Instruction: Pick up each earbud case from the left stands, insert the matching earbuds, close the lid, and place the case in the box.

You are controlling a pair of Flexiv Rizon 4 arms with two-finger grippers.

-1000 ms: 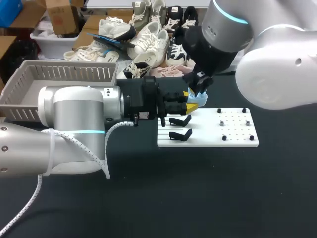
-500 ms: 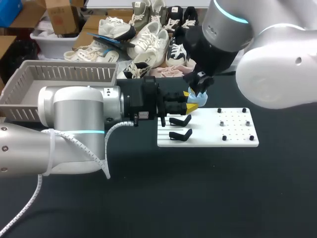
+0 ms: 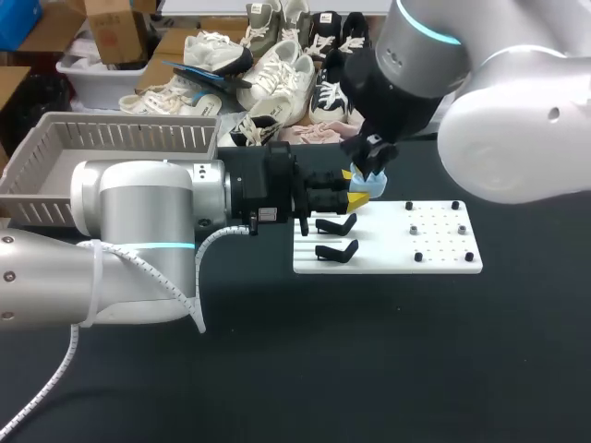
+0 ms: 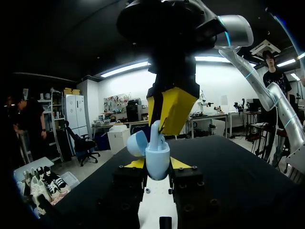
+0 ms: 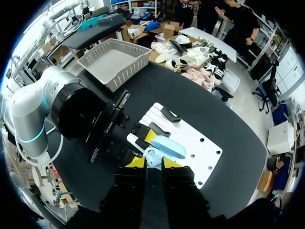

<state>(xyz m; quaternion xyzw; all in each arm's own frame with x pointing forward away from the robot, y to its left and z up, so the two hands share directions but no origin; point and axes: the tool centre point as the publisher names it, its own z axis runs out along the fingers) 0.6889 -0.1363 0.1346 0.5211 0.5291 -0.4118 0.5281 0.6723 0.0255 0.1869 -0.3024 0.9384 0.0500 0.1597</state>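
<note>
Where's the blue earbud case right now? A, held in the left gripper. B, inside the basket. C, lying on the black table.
A: the case sits clamped between the left gripper's yellow tips, lid open.

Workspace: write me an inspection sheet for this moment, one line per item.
Surface: black table, carrying a white board with three empty black stands.
Job's things: light blue earbud case, lid open, off the stands; grey basket at the table's back left, no case seen inside.
Clutter: nothing seen.
Grippers: left gripper shut on the case; right gripper directly above it.
Cables: white wrapped cable along the left arm.
Surroundings: shoes, cardboard boxes and a white bin behind the table; people and shelves around the room.
</note>
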